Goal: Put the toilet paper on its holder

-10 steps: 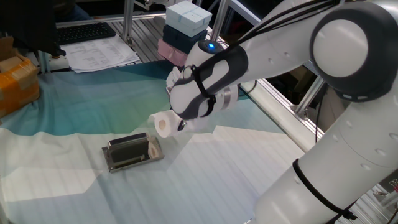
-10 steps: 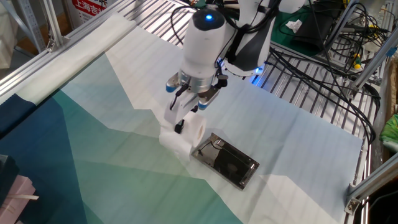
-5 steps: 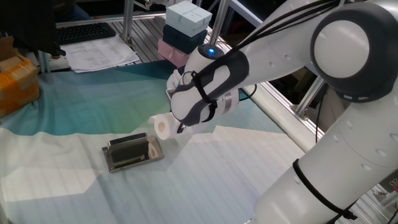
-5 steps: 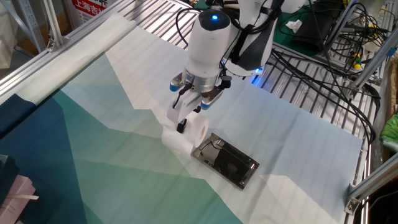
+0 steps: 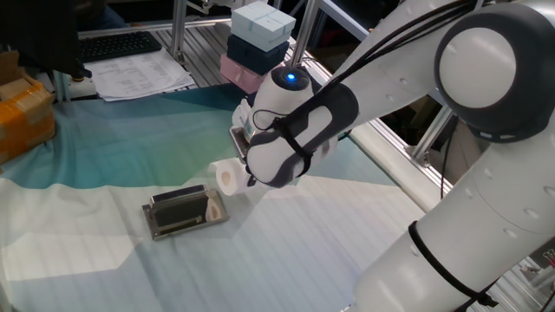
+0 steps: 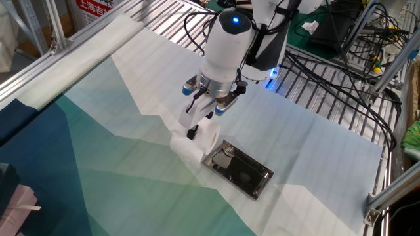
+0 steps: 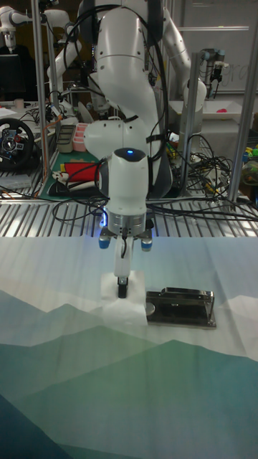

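The toilet paper is a white roll lying on its side on the cloth, its cardboard core facing the camera in one fixed view. It rests just off the end of the holder, a flat metal plate with a dark centre and a short bar. My gripper points down with its fingers on the roll, and it looks shut on it. In the tall fixed view one finger crosses the front of the roll; the other finger is hidden. The holder lies right of the roll there, and appears too in the other fixed view.
A white and teal cloth covers the table. Stacked boxes, papers and a keyboard sit at the back, with an orange package at the left. Cables lie on the slatted metal beyond the cloth.
The wrist has tilted and moved slightly sideways while the fingertips stayed at the roll. The roll has barely shifted and the holder has not moved.
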Robot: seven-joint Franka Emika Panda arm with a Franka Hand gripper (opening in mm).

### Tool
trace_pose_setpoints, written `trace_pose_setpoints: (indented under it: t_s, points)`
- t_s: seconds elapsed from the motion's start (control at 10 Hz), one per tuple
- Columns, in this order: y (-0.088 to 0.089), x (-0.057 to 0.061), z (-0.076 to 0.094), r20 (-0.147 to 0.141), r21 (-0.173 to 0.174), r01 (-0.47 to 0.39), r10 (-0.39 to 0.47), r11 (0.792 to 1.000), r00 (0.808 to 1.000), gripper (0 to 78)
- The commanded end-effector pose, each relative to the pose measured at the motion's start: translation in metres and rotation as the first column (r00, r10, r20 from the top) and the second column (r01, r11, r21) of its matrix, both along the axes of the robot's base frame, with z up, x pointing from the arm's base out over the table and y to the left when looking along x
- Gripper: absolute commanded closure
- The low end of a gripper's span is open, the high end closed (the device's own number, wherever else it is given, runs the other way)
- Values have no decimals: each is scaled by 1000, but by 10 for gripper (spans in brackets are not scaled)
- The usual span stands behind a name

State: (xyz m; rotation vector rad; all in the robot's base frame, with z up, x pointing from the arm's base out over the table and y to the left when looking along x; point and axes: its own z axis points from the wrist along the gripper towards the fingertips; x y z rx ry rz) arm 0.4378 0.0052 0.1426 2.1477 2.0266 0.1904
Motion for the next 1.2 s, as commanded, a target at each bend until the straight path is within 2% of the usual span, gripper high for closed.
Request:
trace_pose_setpoints:
  t_s: [0.1, 0.3, 0.5, 0.7, 0.8, 1.0, 1.2]
  points:
    - [0, 1, 1, -26, -32, -7, 6, 999, 1000, 763]
    - [0, 1, 1, -75, -34, -35, 32, 999, 997, 763]
    - [0, 1, 1, -100, -39, -43, 39, 998, 994, 763]
    - [0, 1, 1, -137, -58, -69, 61, 996, 989, 763]
    - [0, 1, 1, -138, -58, -70, 61, 996, 989, 763]
    - [0, 1, 1, -140, -15, -103, 99, 995, 985, 763]
    - [0, 1, 1, -140, 1, -142, 141, 990, 980, 763]
